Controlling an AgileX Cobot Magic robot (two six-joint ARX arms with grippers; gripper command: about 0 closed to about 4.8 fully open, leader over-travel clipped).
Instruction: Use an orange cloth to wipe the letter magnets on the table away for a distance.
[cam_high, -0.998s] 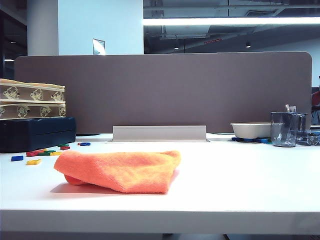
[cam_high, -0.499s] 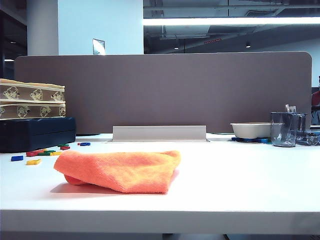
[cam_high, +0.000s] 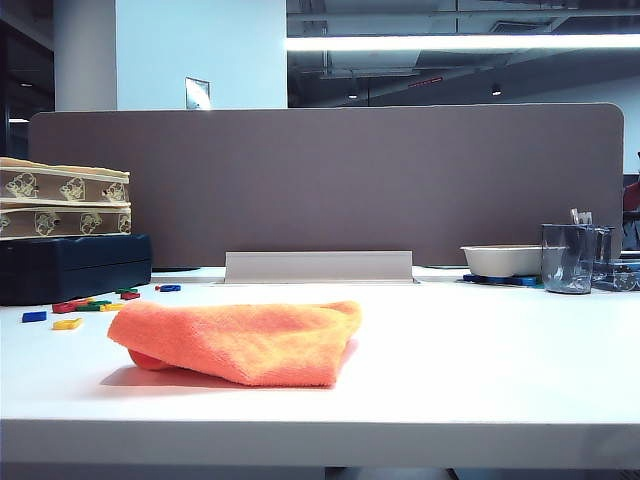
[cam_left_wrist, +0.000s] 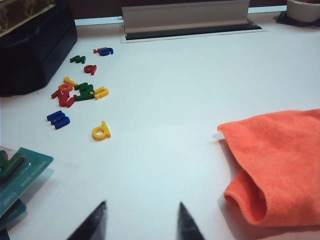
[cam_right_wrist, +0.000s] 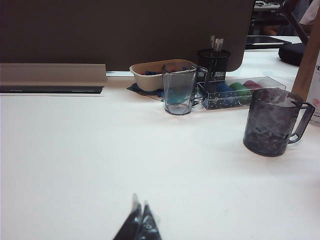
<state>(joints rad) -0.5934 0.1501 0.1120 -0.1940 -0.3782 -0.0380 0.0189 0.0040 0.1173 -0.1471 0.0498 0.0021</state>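
Orange cloth (cam_left_wrist: 275, 167) lies untouched on bench (cam_high: 480, 370), letter magnets (cam_left_wrist: 80, 92) at 10 o'clock; left claw (cam_left_wrist: 141, 222) open above bench, prob. to grab it; right claw (cam_right_wrist: 139, 222) closed, idle.

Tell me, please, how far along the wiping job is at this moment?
Nothing is done yet. The orange cloth lies untouched on the table, and the letter magnets sit clustered apart from it. The left gripper hovers over the table with open jaws, empty; the right gripper is shut. Grasping and wiping remain.
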